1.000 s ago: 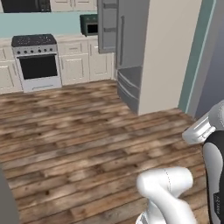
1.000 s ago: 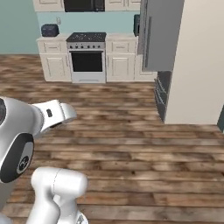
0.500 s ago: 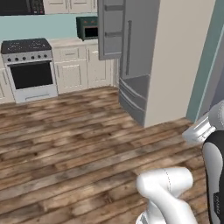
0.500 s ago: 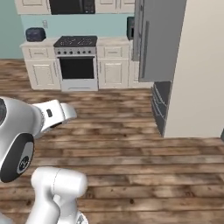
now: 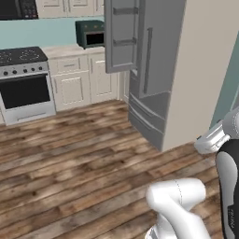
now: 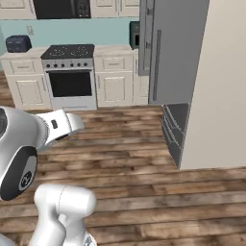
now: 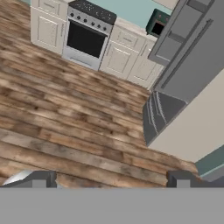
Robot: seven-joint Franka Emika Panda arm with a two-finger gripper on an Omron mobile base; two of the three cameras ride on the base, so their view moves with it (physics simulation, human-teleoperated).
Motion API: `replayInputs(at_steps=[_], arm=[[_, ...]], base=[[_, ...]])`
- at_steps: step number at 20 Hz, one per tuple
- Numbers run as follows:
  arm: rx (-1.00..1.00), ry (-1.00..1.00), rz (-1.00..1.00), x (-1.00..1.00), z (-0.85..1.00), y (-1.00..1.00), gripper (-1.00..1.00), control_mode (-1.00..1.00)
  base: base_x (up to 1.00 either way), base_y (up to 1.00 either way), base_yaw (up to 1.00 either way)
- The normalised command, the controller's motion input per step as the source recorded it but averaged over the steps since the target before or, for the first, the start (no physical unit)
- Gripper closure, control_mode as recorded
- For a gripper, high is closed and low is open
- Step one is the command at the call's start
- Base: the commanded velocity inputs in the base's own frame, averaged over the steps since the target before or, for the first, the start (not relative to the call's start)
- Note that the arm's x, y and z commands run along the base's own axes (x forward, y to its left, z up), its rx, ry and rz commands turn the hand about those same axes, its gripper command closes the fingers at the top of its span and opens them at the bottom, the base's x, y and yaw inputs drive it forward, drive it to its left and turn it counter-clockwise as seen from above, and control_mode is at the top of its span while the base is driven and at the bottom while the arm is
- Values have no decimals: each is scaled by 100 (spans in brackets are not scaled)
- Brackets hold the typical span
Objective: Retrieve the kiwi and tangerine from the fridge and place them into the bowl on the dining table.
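The fridge point(image 5: 156, 70) is a tall grey unit standing ahead to the right, past a stretch of wooden floor. Its upper left door point(image 5: 122, 37) is swung open and shows grey door shelves; its inside is hidden from here. The right base view has the fridge point(image 6: 178, 53) at upper right, and in the hand view the fridge point(image 7: 197, 65) is tilted at the right. My gripper point(image 7: 110, 179) is open with nothing between its fingertips point(image 7: 40, 178), far back from the fridge above the floor. The kiwi, tangerine, bowl and dining table are out of view.
A steel stove point(image 5: 23, 84) sits among cream cabinets point(image 5: 88, 79) along the back wall, left of the fridge. A dark toaster oven point(image 5: 91, 33) stands on the counter beside the open door. A beige wall panel point(image 5: 200, 70) flanks the fridge's right side. Wooden floor point(image 5: 84, 158) lies between.
The whole picture has shifted: the base has moved nearer the fridge, which is now larger and more central. The arm keeps its pose and the gripper stays open.
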Motion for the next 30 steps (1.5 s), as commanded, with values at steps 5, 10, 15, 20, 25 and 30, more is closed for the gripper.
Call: replayInputs(at_steps=[5,10,15,20,25,30], arm=[[0,0,0,0,0,0,-100,100],[0,0,0,0,0,0,-100,100],[0,0,0,0,0,0,-100,100],[0,0,0,0,0,0,-100,100],[0,0,0,0,0,0,-100,100],[0,0,0,0,0,0,-100,100]], base=[[100,37,-18],[100,47,-20],[100,51,-22],[100,37,-28],[97,17,-32],[83,23,-35]])
